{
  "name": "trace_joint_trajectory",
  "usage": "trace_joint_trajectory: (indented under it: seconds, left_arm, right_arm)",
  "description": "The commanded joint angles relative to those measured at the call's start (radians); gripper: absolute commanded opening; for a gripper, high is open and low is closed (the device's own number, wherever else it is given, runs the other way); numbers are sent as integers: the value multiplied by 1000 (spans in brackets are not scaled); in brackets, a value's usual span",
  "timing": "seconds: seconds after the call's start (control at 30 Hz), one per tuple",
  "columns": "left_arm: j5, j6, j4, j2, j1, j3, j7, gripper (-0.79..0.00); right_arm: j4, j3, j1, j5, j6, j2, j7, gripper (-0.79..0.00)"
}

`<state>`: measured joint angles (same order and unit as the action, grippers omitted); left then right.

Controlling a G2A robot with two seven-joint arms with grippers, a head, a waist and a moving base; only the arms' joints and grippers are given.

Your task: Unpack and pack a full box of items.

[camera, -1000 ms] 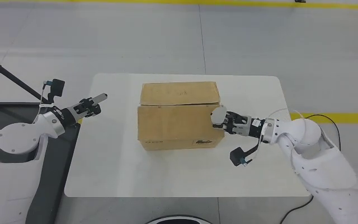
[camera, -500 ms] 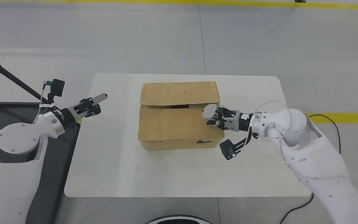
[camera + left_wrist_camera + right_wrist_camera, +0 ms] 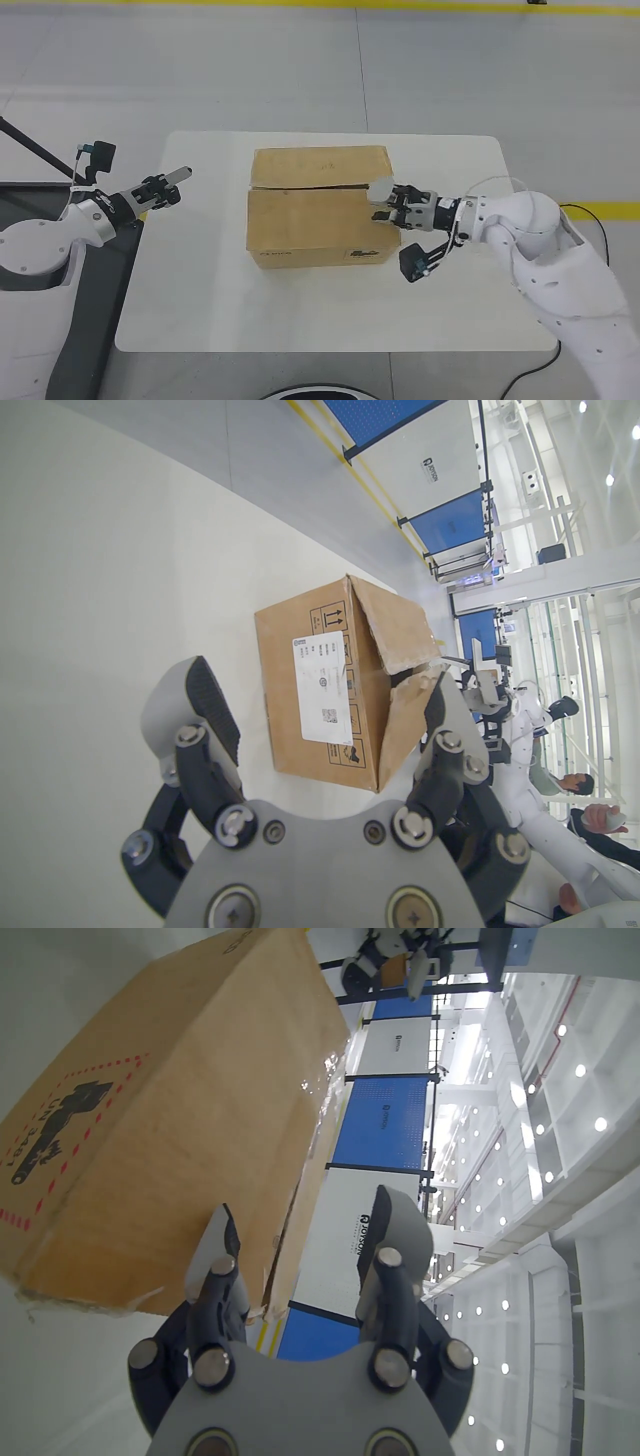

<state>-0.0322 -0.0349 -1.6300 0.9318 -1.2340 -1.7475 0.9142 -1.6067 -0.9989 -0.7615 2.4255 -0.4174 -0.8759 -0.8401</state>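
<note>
**Box Flap Between the Fingers, Nothing Holding the Box Down**

From the top view, the brown box (image 3: pixel 318 212) sits in the middle of the white table (image 3: pixel 200 300). Its top flaps are almost shut, with a thin dark gap between them. The right gripper (image 3: pixel 384 194) is at the box's top corner, fingers apart. The left gripper (image 3: pixel 178 177) hangs over the table's edge, well apart from the box.

In the left wrist view, the left gripper (image 3: pixel 320 678) is wide open and holds nothing. The box (image 3: pixel 285 635) stands far off, and its flaps stick up a little at the near corner.

In the right wrist view, the right gripper (image 3: pixel 303 1208) has its fingers apart. The edge of a flap seems to run between them, beside the box (image 3: pixel 165 1128).

The flap is thin, so the fingers could slip off it when they pinch. If the gripper pulls hard, the box could slide or tip, because no arm holds it. The worn flap might also tear.
</note>
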Motion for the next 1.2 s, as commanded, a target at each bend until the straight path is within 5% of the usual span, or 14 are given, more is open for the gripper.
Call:
trace_joint_trajectory:
  seconds: [0.0,0.23,0.43,0.8,0.87,1.17]
  left_arm:
    - [0,0,0,0,0,0,0,0]
    - [0,0,0,0,0,0,0,0]
    - [0,0,0,0,0,0,0,0]
    - [0,0,0,0,0,0,0,0]
    - [0,0,0,0,0,0,0,0]
    - [0,0,0,0,0,0,0,0]
  right_arm:
    - [-13,-40,-18,-63,-9,6,-14,0]
    - [-13,-180,-100,-305,-88,26,-23,0]
    - [99,-317,-206,-742,-347,35,78,0]
    - [114,-316,-217,-781,-353,33,68,0]
    - [162,-322,-247,-1002,-395,23,56,0]
    - [181,-342,-414,-1725,-476,13,385,0]
